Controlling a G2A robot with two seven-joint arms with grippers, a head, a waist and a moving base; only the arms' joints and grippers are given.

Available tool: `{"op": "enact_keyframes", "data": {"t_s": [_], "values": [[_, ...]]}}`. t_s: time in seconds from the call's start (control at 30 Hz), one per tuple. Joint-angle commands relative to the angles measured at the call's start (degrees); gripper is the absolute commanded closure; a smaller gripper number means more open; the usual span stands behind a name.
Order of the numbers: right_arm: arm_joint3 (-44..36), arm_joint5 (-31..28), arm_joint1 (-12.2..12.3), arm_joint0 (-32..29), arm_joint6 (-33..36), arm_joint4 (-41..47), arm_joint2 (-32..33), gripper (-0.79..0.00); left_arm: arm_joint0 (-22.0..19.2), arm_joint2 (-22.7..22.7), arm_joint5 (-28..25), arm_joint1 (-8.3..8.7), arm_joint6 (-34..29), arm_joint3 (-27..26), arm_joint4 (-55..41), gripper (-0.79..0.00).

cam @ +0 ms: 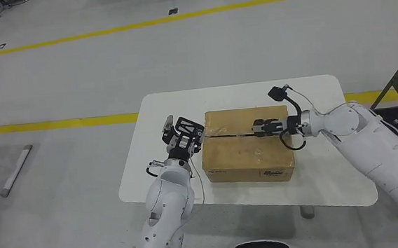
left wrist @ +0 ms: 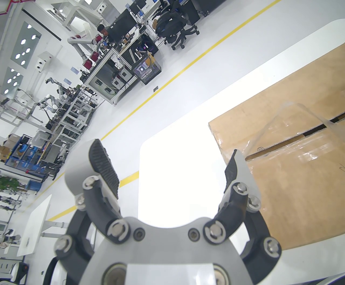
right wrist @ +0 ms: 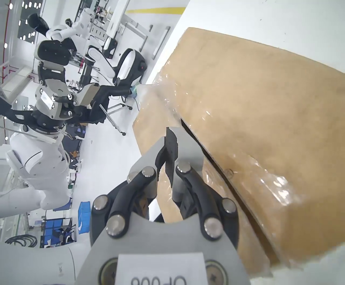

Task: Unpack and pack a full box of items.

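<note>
On bench (cam: pixel 183 104), centre: 1 cardboard box (cam: pixel 247 159), flaps shut, taped seam (cam: pixel 231 133) running lengthwise L–R; right hand (cam: pixel 259 128) clenched over seam mid-top, nearer; left hand (cam: pixel 183 130) released, just beside box end, by lifted tape (left wrist: pixel 280 121).

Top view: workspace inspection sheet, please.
Surface: white table, carrying the box.
Job's things: cardboard box, flaps down; clear tape along the top seam, partly lifted.
Clutter: nothing seen.
Hands: left hand open, beside the box's end; right hand shut, over the top seam.
Cables: black cable looping at the right wrist.
Surroundings: yellow floor lines; tube lying on the floor.
</note>
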Motion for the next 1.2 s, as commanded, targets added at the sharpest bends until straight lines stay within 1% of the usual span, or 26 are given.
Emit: {"op": "enact_keyframes", "data": {"t_s": [0.0,0.07,0.13,0.23,0.3,0.4,0.53,0.6,0.73,0.83,0.87,1.0,1.1,1.17], "values": [[2.2,-0.9,-0.6,1.0,-0.3,0.3,-1.3,-0.175,0.0,0.0,0.0,0.00,0.0,0.0,0.0,-0.785],[4.1,-2.1,-1.2,1.8,0.8,2.6,-2.2,-0.215,0.0,0.0,0.0,0.00,0.0,0.0,0.0,-0.785],[6.0,-3.2,-1.8,2.7,1.2,3.9,-3.0,-0.237,0.0,0.0,0.0,0.00,0.0,0.0,0.0,-0.785],[8.2,-4.8,-2.6,3.6,3.2,6.6,-4.3,-0.246,0.0,0.0,0.0,0.00,0.0,0.0,0.0,-0.785],[9.6,-5.6,-3.2,4.3,5.0,8.7,-5.0,-0.274,0.0,0.0,0.0,0.00,0.0,0.0,0.0,-0.785],[11.5,-6.5,-3.8,5.0,6.9,10.9,-5.8,-0.197,0.0,0.0,0.0,0.00,0.0,0.0,0.0,-0.785],[12.8,-8.5,-4.6,5.9,9.0,11.0,-7.2,-0.240,0.0,0.0,0.0,0.00,0.0,0.0,0.0,-0.785],[13.9,-9.6,-4.7,6.4,7.3,10.9,-6.9,-0.240,0.0,0.0,0.0,0.00,0.0,0.0,0.0,-0.785],[15.8,-10.2,-4.7,7.5,1.4,8.5,-6.0,-0.246,0.0,0.0,0.0,0.00,0.0,0.0,0.0,-0.785],[15.6,-9.6,-5.0,8.3,-2.4,4.5,-6.6,-0.212,0.0,0.0,0.0,0.00,0.0,0.0,0.0,-0.785],[15.5,-9.4,-5.1,8.4,-3.3,3.6,-6.9,-0.237,0.0,0.0,0.0,0.00,0.0,0.0,0.0,-0.785],[15.1,-9.4,-5.9,8.5,-4.6,1.7,-8.4,-0.305,0.0,0.0,0.0,0.00,0.0,0.0,0.0,-0.785],[15.5,-10.8,-6.4,8.4,-4.0,1.7,-9.4,-0.326,0.0,0.0,0.0,0.00,0.0,0.0,0.0,-0.785],[15.9,-12.2,-6.8,8.4,-2.4,2.6,-9.8,-0.329,0.0,0.0,0.0,0.00,0.0,0.0,0.0,-0.785]]}}
